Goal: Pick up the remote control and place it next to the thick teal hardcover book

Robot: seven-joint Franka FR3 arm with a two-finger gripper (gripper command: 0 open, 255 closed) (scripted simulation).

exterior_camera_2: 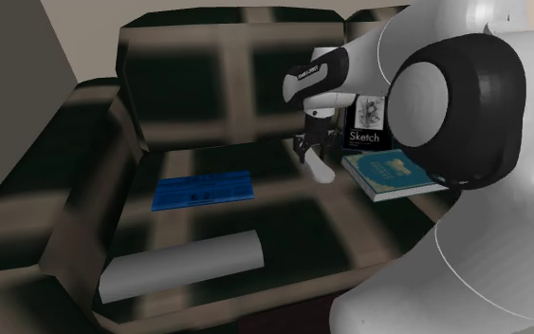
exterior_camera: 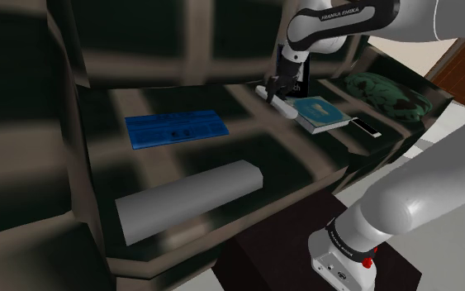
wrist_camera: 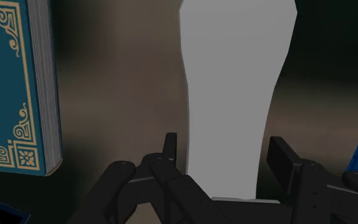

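1. Gripper (wrist_camera: 224,145): I see the fingers (wrist_camera: 170,151) standing apart, one on each side of the remote control (wrist_camera: 231,83). A thin dark gap shows at the book-side finger. The other finger sits right at the remote's edge, and I can't tell whether it makes contact.
2. In the shoulder view, the gripper (exterior_camera: 278,85) points down over the end of the remote control (exterior_camera: 282,106) that is farther from the camera. The remote is plain white and long, and it looks to be lying flat on the sofa seat (exterior_camera: 247,153).
3. Teal book (exterior_camera: 321,113): it lies flat just beside the remote, on the shoulder view's right. The remote runs along its edge. The wrist view shows gold ornament on the cover of the teal book (wrist_camera: 9,83).
4. A black book marked "Sketch" (exterior_camera_2: 366,123) stands upright behind the teal book, against the backrest.
5. A phone-like slab (exterior_camera: 366,126) lies just past the teal book, on the side away from the remote. A green cushion (exterior_camera: 387,93) sits beyond it.
6. A blue flat board (exterior_camera: 175,128) lies well apart from the remote, toward the shoulder view's left.
7. A grey block (exterior_camera: 189,201) lies farthest from the gripper, near the seat's front edge.
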